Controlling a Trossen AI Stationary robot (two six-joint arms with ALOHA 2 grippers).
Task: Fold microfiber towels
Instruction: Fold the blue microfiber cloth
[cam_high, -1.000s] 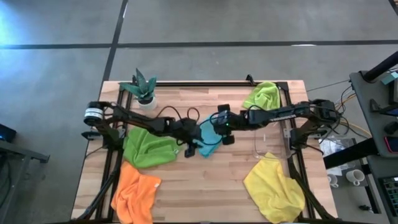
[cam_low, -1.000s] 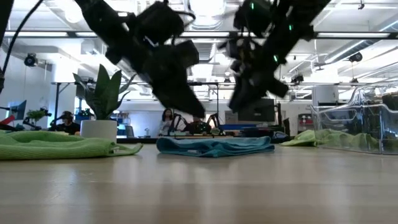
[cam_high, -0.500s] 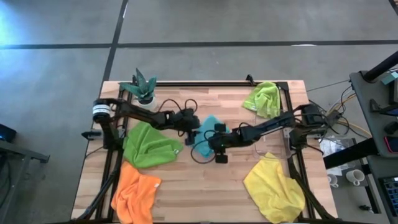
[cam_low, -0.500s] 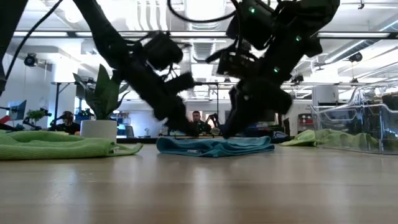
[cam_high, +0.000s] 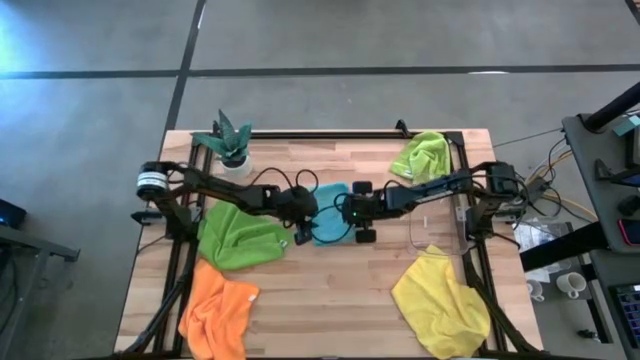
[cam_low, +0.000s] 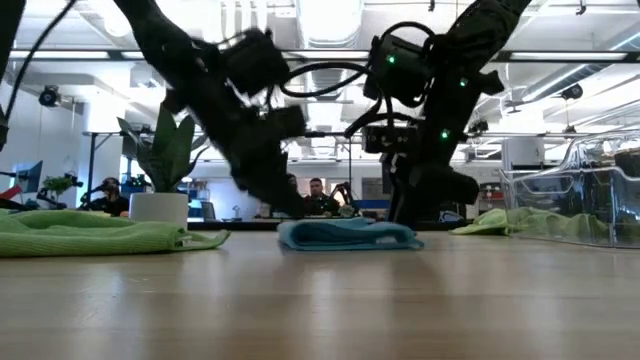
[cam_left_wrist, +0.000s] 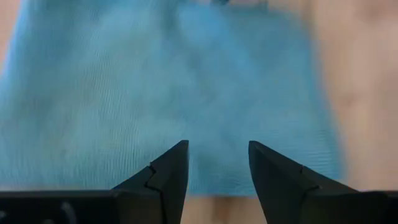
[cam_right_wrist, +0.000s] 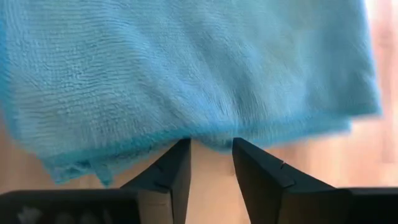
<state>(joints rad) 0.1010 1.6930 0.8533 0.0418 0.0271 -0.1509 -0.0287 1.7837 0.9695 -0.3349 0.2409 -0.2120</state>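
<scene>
A blue microfiber towel (cam_high: 328, 222) lies folded into a small flat packet at the table's middle, resting on the wood (cam_low: 345, 235). My left gripper (cam_high: 303, 228) stands at its left edge, slanting down. In the left wrist view its open fingers (cam_left_wrist: 217, 149) show over the towel's near border (cam_left_wrist: 186, 81). My right gripper (cam_high: 350, 212) stands at the towel's right edge. In its wrist view, bare wood shows in the narrow gap between its fingers (cam_right_wrist: 210, 144), whose tips are right at the towel's hem (cam_right_wrist: 211, 134). My left gripper's fingertips (cam_left_wrist: 177, 155) overlap the towel's border in the wrist view, coming at it slanting down from the table's left; I cannot tell whether they touch it. My right gripper's fingertips (cam_right_wrist: 180, 152) reach the towel's hem from the table's right, pointing steeply down; touching or just short, I cannot tell.
A darker green towel (cam_high: 240, 235) lies left of the middle and an orange one (cam_high: 220, 315) at the near left. A yellow one (cam_high: 440, 300) lies at the near right and a lime one (cam_high: 425, 155) at the far right. A clear bin (cam_low: 570, 190) stands at the right, a potted plant (cam_high: 230, 140) at the far left.
My right gripper has swung over the towel and sunk to its right edge. My left gripper has shifted about and come down at the left edge. In the low view the blue towel now spans less width than before, drawn in between the two grippers.
</scene>
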